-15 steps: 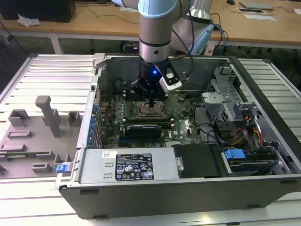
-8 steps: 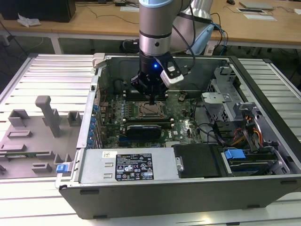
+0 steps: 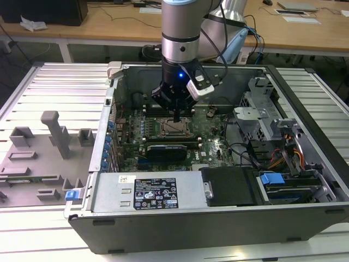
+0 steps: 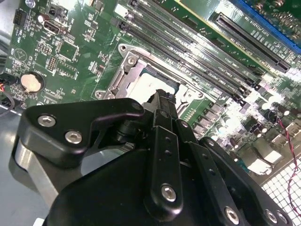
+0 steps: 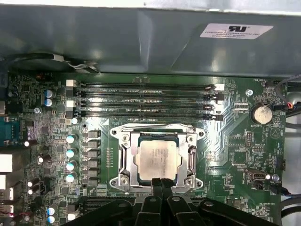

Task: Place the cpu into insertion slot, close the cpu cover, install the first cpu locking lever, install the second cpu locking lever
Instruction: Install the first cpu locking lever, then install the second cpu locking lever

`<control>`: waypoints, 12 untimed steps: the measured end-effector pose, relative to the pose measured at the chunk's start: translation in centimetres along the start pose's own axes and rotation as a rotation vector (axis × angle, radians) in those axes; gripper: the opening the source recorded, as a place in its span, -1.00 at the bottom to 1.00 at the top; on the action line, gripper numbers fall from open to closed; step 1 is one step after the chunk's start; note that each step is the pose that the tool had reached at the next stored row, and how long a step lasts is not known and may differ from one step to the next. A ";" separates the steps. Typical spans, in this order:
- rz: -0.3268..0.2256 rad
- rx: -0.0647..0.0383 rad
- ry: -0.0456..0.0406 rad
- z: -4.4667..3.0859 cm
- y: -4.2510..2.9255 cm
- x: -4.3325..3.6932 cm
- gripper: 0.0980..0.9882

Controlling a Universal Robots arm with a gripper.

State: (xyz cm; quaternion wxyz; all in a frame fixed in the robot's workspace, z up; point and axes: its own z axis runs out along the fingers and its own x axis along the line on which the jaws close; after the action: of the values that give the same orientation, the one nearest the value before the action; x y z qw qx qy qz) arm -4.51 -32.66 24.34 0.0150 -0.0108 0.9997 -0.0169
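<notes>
The small flat square cpu with its pale silvery-grey metal top (image 5: 158, 157) lies seated in the square insertion slot (image 5: 129, 155) near the middle of the green circuit board (image 5: 235, 141), flat and level, with the thin metal frame of the cpu cover (image 5: 159, 135) closed down around it so the chip shows through the window. The black two-fingered pincer (image 5: 162, 182) hangs straight down from the arm inside the open grey computer case (image 3: 305, 164), its fingers pressed together with nothing between them, the tips above the chip; in the second wrist view the pincer (image 4: 159, 96) shows against the chip's far edge. I'd judge the chip light and rigid but delicate: the smooth lid is slippery, and the pin field beneath it would bend under any sideways shove or tilt, so it wants holding by two opposite edges and setting down flat. The cover looks like thin, stiff sheet metal, best pushed on its frame rather than the window. Whether the locking levers are latched I cannot tell. The long black memory slots (image 5: 143, 101) run just beyond the socket, close enough to crowd the fingers.
</notes>
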 end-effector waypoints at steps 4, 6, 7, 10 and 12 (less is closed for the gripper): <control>0.000 0.000 0.0000 0.00 -0.02 0.00 -0.98; 0.000 0.000 0.0000 0.00 -0.04 0.00 -0.98; 0.000 0.000 0.0000 0.00 -0.05 0.00 -0.98; 0.000 0.000 0.0000 0.00 -0.07 0.00 -0.98; 0.000 0.000 0.0000 0.00 -0.08 0.00 -0.98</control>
State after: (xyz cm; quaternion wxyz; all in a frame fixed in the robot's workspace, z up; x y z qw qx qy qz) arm -4.51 -32.74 24.35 0.0150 -0.0108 0.9997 -0.0168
